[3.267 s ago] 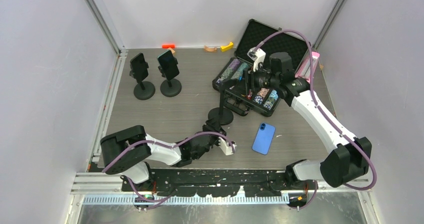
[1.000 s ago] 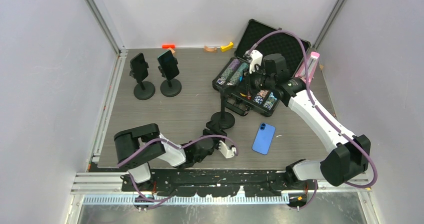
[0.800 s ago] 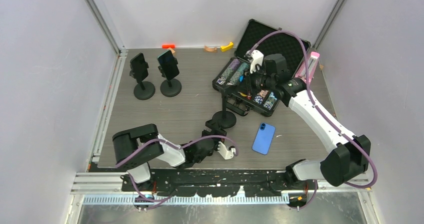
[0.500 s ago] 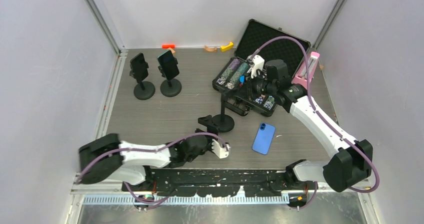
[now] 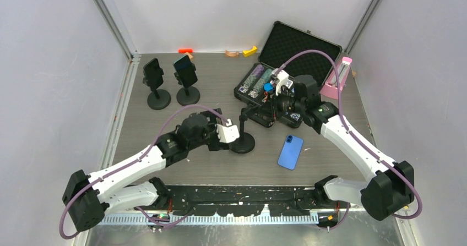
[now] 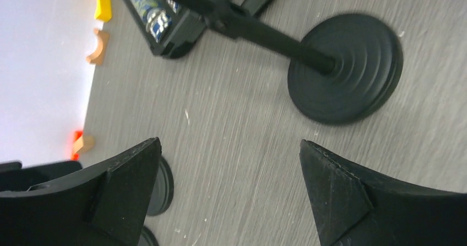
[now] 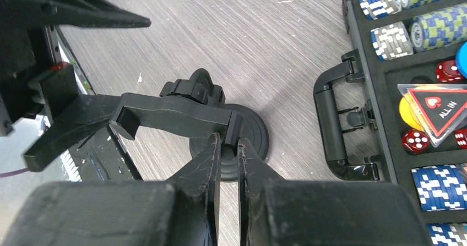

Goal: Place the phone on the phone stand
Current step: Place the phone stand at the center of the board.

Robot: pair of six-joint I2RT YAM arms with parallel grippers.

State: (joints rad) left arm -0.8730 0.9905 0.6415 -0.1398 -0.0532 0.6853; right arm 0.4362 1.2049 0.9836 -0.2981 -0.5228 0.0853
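Overhead view of a grey, wood-grained worktop (image 5: 209, 86) with two white robot arms reaching in from the bottom edge. The phone (image 5: 290, 152), a flat blue slab with rounded corners and a glossy back, lies on the worktop right of centre, untouched and a little to the right of the phone stand (image 5: 245, 144). The stand is matte black plastic: a round base with concentric ridges, a thin stem, and a boxy clamp cradle at the top. It sits at the centre of the frame and leans toward the upper right. The right gripper (image 7: 228, 140) has its jaws clenched on the cradle end of the stand, the thin black fingers pinching a small block beside the clamp arm. The left gripper (image 6: 228, 147) hangs low, just left of the base, with its wedge-shaped black jaws spread wide and nothing between them. The step in hand appears to be steadying and positioning the stand, not yet lifting the phone. The next move probably calls for the stand to be upright and firm on its base. A free set of jaws must then go across to the phone, whose thin, slick edges lying flush on the surface will likely be awkward to pinch. An open poker chip case (image 5: 303, 45) with a foam-lined lid fills the upper right. Two other stands (image 5: 158, 99), each carrying a dark phone, are at the upper left.
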